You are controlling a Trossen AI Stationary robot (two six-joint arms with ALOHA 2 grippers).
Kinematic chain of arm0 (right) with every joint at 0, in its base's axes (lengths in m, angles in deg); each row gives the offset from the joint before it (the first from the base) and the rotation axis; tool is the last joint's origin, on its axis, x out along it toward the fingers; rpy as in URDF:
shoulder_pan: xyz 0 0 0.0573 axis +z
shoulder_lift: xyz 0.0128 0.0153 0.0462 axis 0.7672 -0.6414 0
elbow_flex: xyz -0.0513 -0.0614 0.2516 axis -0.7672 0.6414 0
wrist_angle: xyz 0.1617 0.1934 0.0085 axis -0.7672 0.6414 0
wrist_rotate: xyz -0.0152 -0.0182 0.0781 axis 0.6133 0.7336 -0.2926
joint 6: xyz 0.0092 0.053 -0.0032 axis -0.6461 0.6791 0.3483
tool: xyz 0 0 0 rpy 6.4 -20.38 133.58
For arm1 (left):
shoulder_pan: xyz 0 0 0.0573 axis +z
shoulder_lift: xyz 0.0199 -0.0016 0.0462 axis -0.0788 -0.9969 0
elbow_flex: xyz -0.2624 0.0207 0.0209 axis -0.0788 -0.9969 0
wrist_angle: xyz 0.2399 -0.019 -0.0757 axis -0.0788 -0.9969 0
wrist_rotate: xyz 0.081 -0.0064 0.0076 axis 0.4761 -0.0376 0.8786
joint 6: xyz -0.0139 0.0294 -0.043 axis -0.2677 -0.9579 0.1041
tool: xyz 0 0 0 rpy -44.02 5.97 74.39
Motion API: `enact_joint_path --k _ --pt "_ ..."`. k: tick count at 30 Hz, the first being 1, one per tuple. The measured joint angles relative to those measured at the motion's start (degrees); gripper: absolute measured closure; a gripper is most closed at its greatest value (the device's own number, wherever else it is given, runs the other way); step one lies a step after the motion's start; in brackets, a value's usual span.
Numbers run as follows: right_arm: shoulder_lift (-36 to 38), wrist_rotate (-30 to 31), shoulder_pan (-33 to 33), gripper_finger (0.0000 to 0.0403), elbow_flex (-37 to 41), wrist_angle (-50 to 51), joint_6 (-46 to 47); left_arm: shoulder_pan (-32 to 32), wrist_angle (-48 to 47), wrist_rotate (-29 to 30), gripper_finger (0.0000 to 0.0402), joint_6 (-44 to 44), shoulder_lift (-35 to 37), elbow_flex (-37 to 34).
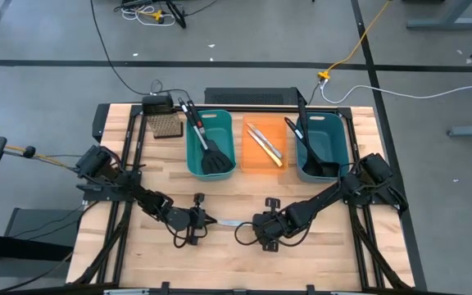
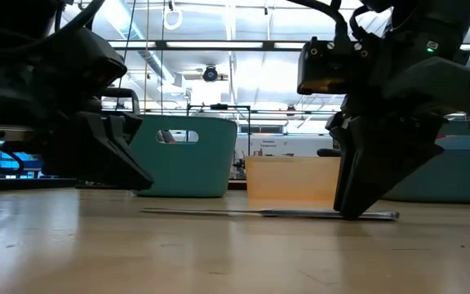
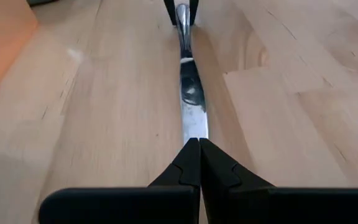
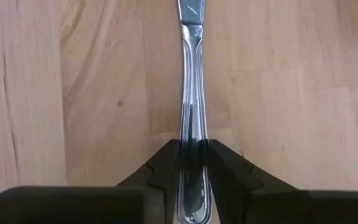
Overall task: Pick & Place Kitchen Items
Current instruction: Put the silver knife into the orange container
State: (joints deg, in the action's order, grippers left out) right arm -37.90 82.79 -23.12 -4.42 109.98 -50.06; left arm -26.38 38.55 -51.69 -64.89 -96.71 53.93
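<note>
While the left gripper (image 1: 209,219) sits clenched at the blade tip of a silver knife (image 1: 232,221) lying flat on the wooden table (image 1: 318,254), the right gripper (image 1: 255,222) grasps that knife's handle between its fingers (image 4: 229,174). Beyond stand a teal bin (image 1: 193,152) holding spatulas (image 1: 203,143), an orange bin (image 1: 251,160) with two knives (image 1: 265,143), and another teal bin (image 1: 338,135) with ladles (image 1: 310,152).

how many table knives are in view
3: two lie in the orange bin, a silver knife and a yellow-handled knife; a third silver knife lies on the table between both grippers. Others may be hidden.
</note>
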Motion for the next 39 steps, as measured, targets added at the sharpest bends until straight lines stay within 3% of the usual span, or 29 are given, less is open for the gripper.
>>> enact_joint_path --k 39 --pt "0.11 -0.22 -0.7 0.0316 -0.02 -1.88 -0.46 3.5 2.15 -4.73 0.04 3.11 -4.39 0.11"
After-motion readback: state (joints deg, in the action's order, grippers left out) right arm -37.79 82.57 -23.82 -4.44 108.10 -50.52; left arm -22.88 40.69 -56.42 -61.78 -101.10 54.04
